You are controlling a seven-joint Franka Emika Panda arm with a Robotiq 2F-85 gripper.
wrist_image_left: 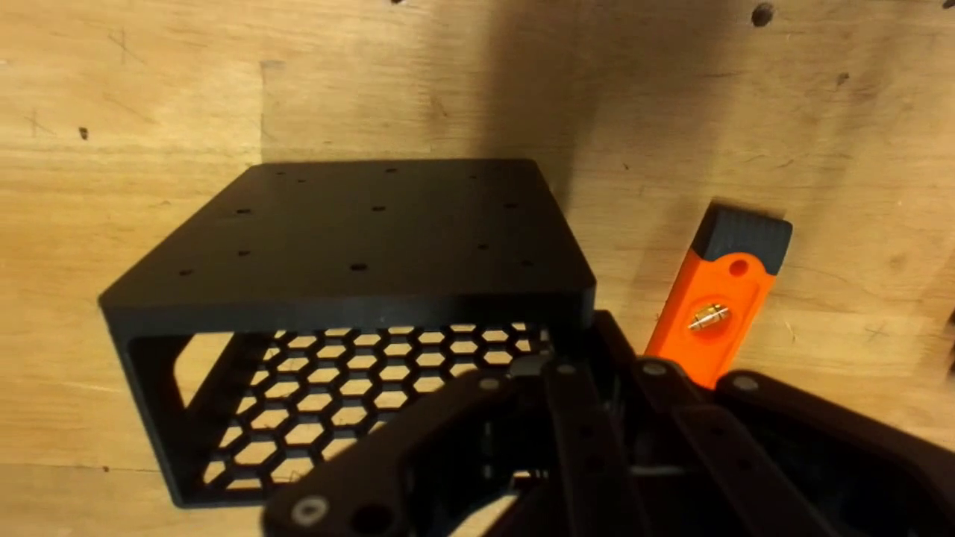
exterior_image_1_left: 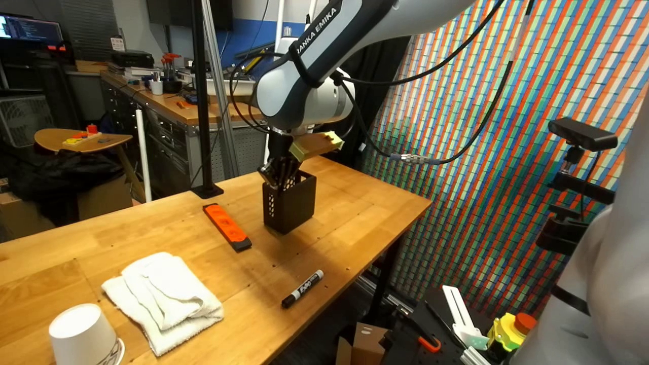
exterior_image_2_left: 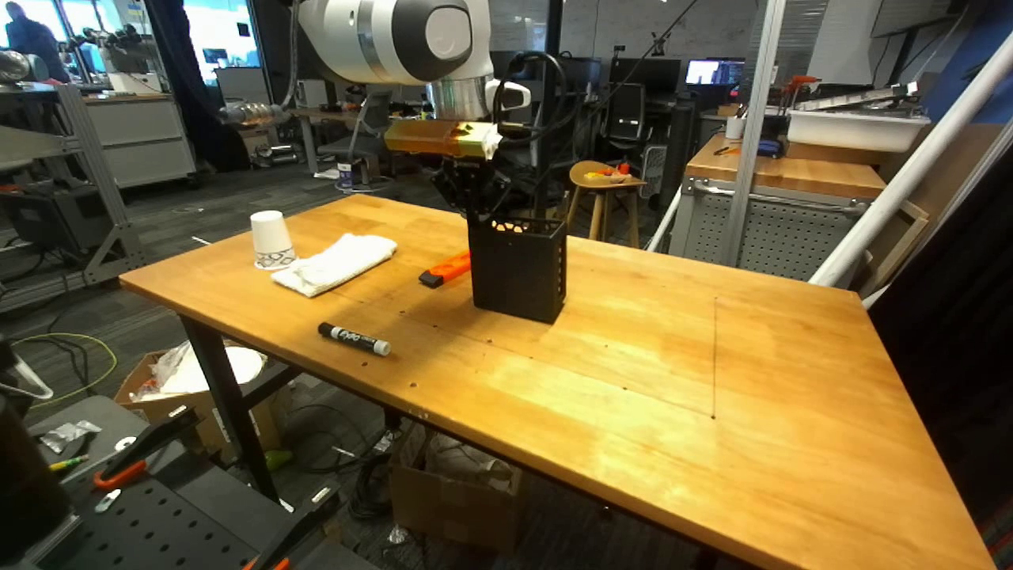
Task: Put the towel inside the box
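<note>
Exterior view, towel: The soft, folded white cloth towel (exterior_image_1_left: pixel 162 299) lies on the flat, light-brown wooden table (exterior_image_1_left: pixel 360 208), just beside the upside-down white paper cup (exterior_image_1_left: pixel 81 332). It is outside the small, square-sided black box (exterior_image_1_left: pixel 299 205) with holes, well apart from it.
Exterior view, box: It is upright under the big white-and-black robot arm (exterior_image_1_left: pixel 284 96). Whether its bottom touches the table is hard to tell.
Exterior view, marker: The thin, round white-and-black marker (exterior_image_2_left: pixel 354 339) lies near the table's edge.
Exterior view, orange bar: The long, flat orange bar (exterior_image_2_left: pixel 449 267) with black ends lies between the towel and the box.
Exterior view, gripper: The black two-fingered gripper (exterior_image_2_left: pixel 473 215) is down at the box's top rim.
Wrist view, gripper: It is clenched on the box's thin side wall, one finger inside and one outside.
Wrist view, box: The table shows through its honeycomb holes.
Wrist view, orange bar: It lies just apart from the box.
</note>
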